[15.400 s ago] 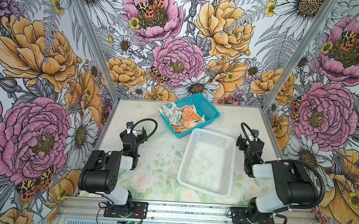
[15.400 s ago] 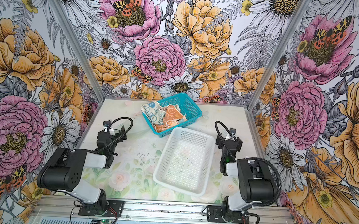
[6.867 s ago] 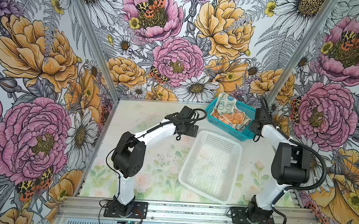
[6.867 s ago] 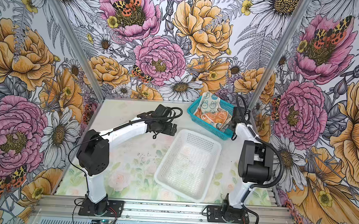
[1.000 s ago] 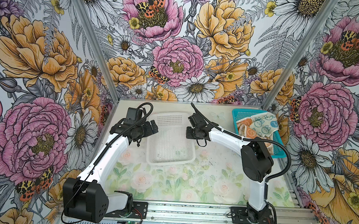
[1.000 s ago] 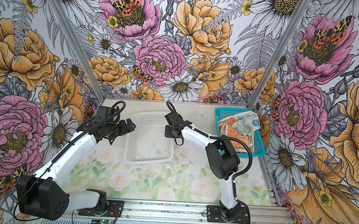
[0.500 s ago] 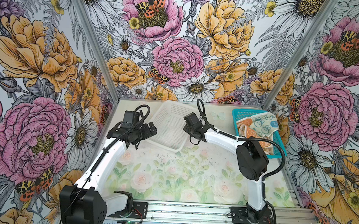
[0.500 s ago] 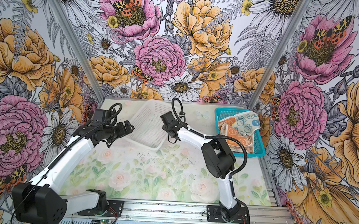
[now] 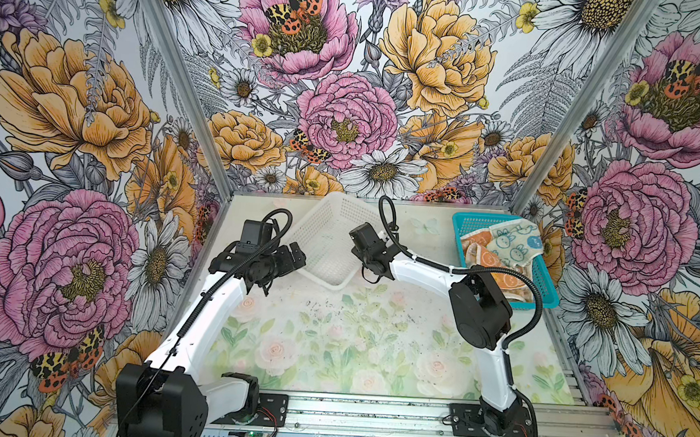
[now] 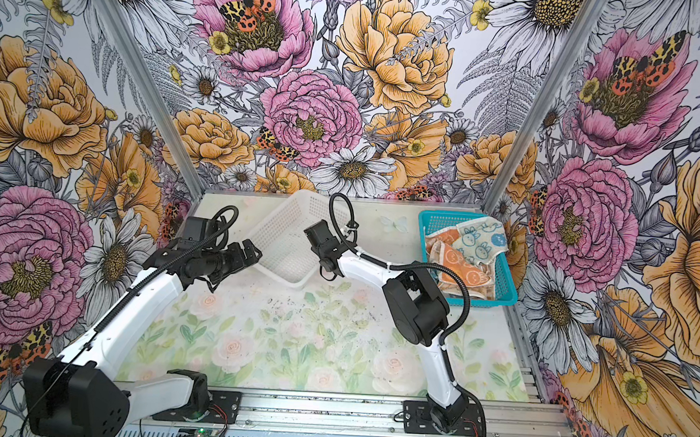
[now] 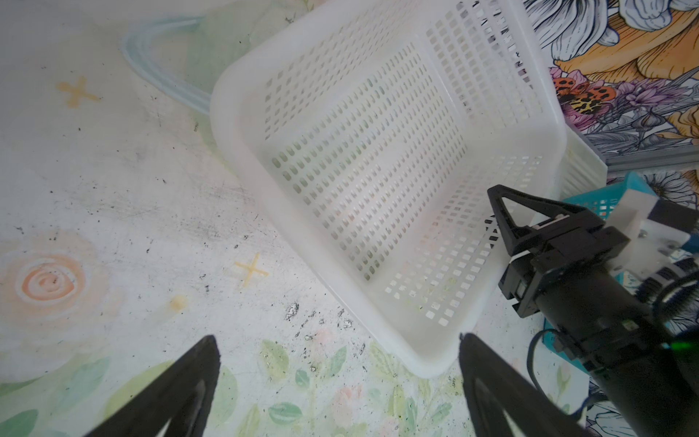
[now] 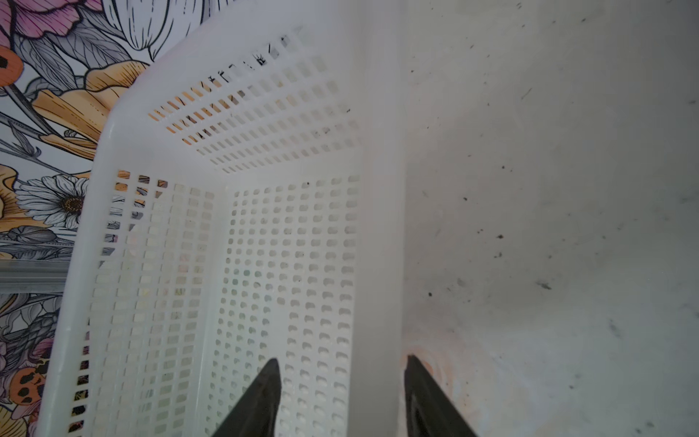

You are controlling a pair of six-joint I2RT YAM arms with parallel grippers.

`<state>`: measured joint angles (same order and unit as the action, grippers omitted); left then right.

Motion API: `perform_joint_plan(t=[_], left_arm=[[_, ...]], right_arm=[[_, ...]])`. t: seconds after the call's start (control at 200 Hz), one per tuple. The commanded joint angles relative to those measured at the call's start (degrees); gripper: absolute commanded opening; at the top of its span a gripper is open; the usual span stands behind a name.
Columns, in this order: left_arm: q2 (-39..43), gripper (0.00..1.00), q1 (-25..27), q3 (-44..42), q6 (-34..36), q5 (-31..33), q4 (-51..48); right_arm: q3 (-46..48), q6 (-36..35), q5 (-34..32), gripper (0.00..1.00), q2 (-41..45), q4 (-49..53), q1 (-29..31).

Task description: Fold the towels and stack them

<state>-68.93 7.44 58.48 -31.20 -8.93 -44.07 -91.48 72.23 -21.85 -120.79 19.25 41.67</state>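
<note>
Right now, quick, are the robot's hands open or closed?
Left gripper: open, holding nothing.
Right gripper: open, straddling the rim of the white basket.

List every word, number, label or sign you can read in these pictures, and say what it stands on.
No readable text anywhere.
The towels in the teal basket: bunny faces show, but any lettering is too small to read.

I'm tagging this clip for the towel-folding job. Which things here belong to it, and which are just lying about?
Belongs to the job:
- towels, heaped unfolded in the teal basket

Just lying about:
- white basket, empty and tilted; it may be meant for the stack, but nothing here shows that
</note>
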Motion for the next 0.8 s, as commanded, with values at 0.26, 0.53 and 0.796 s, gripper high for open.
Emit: perform_joint_plan(t=[0.26, 0.53, 0.796], left_arm=[[-2.81, 0.99, 2.59, -1.70, -3.59, -1.22, 6.11], [-3.20, 0.99, 6.07, -8.24, -13.93, -1.16, 18.30], [-5.81, 0.99, 8.02, -12.26, -18.78, 0.70, 24.80]], right_arm=[[-6.32, -41.88, 9.34, 0.99, 8.41, 2.52, -7.57], [-22.58, -71.99, 14.26, 0.99, -3.14, 12.26, -12.92], [-39.78, -81.94, 20.06, 0.97, -16.55, 17.48, -14.62]])
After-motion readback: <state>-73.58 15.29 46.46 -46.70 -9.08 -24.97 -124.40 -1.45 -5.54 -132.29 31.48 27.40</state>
